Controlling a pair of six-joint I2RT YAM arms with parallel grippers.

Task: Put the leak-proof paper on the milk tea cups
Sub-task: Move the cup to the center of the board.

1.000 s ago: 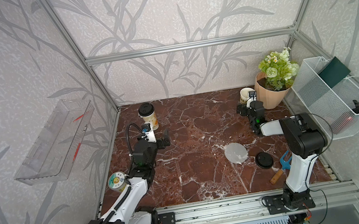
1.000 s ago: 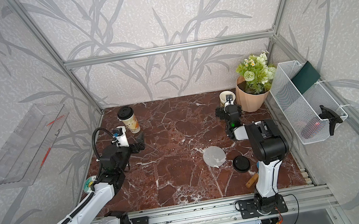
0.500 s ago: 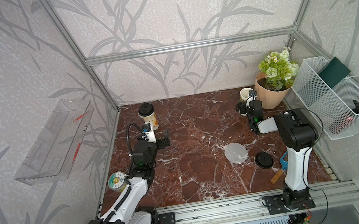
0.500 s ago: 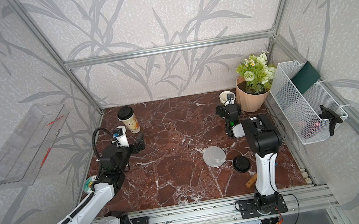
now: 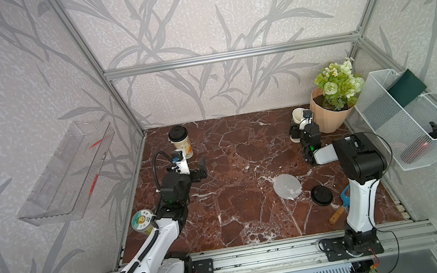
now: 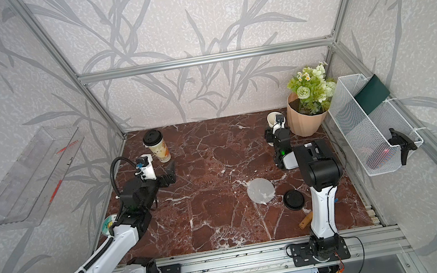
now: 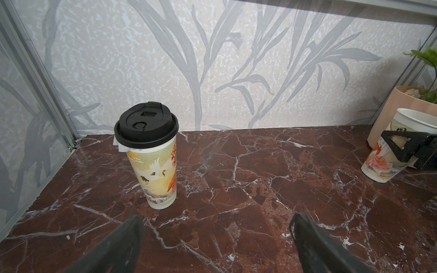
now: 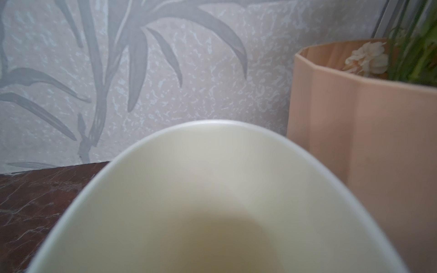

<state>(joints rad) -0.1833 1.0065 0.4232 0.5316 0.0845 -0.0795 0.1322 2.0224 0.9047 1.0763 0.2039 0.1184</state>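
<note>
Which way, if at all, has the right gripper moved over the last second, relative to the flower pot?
Yes. The right gripper has advanced toward the back wall, nearer the flower pot, up to the open milk tea cup beside it.

Top views overhead sharing whole table (image 5: 236,199), wrist views low, facing wall (image 7: 236,59)

The dark red marble table (image 5: 234,170) carries a lidded paper cup (image 5: 181,143) at the far left, and at the far right an open paper cup (image 5: 299,117) just beside a peach flower pot (image 5: 327,120). Nearer, right of the middle, a translucent paper disc (image 5: 287,186) lies flat, with a loose black lid (image 5: 321,194) just beside it and a wooden-handled tool (image 5: 339,211) further near.
</note>
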